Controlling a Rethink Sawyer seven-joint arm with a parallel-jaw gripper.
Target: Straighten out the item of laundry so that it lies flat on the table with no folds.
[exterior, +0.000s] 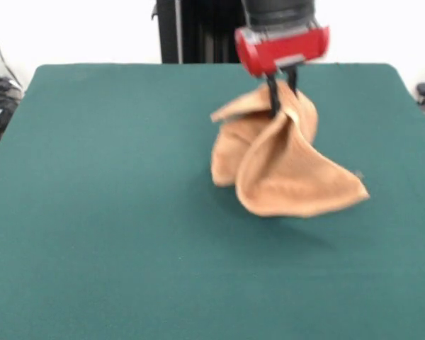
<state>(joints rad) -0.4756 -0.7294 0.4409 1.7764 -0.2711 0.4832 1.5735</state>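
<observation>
Pincer (282, 92) grips the towel (283, 166), which hangs bunched below it

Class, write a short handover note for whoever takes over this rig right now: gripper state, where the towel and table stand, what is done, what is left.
Gripper: the red and black arm's gripper is shut on the small tan-orange terry-cloth towel, pinching it near its top.
Towel: it hangs bunched in drooping folds from the gripper, over the far right part of the large dark green felt-covered table. Whether its lowest edge touches the cloth, I cannot tell.
Done: the towel is gripped and raised.
Left: lay it down, spread it flat and smooth out all folds, then release.
</observation>
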